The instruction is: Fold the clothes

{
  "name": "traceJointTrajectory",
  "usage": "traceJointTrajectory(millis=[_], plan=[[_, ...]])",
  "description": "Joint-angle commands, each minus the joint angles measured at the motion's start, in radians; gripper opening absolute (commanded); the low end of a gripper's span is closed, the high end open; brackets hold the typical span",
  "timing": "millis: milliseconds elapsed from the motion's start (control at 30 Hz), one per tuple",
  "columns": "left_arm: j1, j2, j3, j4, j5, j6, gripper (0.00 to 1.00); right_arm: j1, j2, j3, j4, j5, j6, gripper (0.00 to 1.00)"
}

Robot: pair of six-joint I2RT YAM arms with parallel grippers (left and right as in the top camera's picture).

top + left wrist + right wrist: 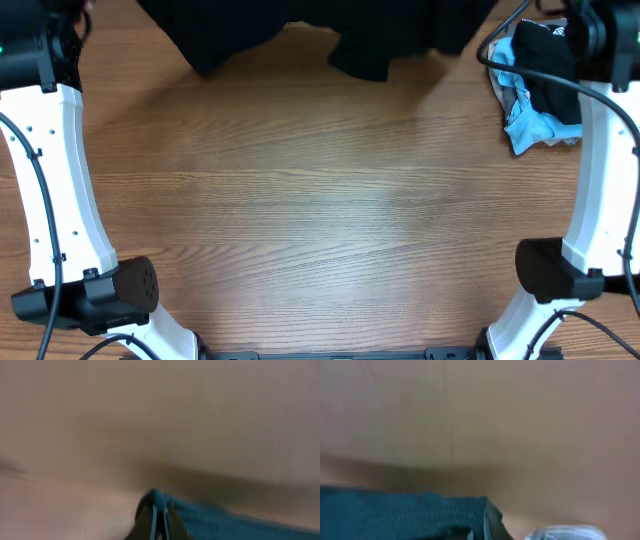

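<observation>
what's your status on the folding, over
left gripper looks shut on dark garment, blurred. right gripper unclear. garment held up in the air at far edge, unfolded. clothes pile by right arm.

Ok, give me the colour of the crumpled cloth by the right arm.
Light blue; the cloth shows best in the overhead view.

Overhead top-down; wrists close, garment (380,40) shared.

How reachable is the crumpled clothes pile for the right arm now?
Probably reachable: the clothes pile lies beside the right arm, nothing between. But its jaws look shut on the dark garment, so it must let go first.
</observation>
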Motion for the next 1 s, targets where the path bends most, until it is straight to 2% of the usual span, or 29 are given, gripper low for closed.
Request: traceJointTrajectory(millis=[0, 267, 700, 967], plan=[[0.016, 0.043, -0.008, -0.109, 0.003, -0.003, 0.04, -0.013, 0.036, -0.002, -0.074, -0.016, 0.064, 0.04], [0.016, 0.052, -0.007, -0.356, 0.023, -0.002, 0.04, -0.014, 0.034, 0.000, -0.310, -0.078, 0.123, 0.04], [0.017, 0.037, -0.006, -0.679, 0.060, 0.095, 0.04, -0.014, -0.043, 0.001, -0.624, -0.097, 0.164, 0.04], [0.017, 0.037, -0.006, -0.848, -0.008, 0.140, 0.04, -0.013, -0.091, -0.051, -0.638, -0.112, 0.241, 0.04]])
